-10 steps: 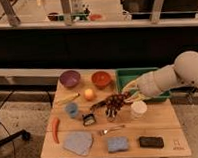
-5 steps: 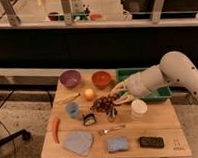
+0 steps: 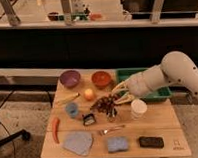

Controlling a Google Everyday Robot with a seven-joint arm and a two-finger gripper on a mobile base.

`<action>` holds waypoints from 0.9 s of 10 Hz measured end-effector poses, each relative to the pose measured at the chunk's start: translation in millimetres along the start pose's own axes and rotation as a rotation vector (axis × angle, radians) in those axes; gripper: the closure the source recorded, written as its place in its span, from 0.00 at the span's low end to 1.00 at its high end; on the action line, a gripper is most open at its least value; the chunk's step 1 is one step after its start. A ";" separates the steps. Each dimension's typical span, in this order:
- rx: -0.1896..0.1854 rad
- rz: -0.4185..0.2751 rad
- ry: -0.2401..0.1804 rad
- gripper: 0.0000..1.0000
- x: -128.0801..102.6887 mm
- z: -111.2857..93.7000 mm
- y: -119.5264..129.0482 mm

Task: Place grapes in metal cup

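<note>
One claw (image 3: 116, 95) grips the grapes (image 3: 105, 102) just above the metal cup (image 3: 113, 114).

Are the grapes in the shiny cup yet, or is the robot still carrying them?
Not yet. Done: the gripper is shut on the grapes and has them off the table. In hand: the bunch hangs just above the metal cup, near the middle of the table beside the white cup. Left: lower the grapes into the metal cup and let go.
</note>
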 end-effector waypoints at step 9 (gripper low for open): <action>-0.013 0.008 -0.121 0.80 6.9 53.5 -5.6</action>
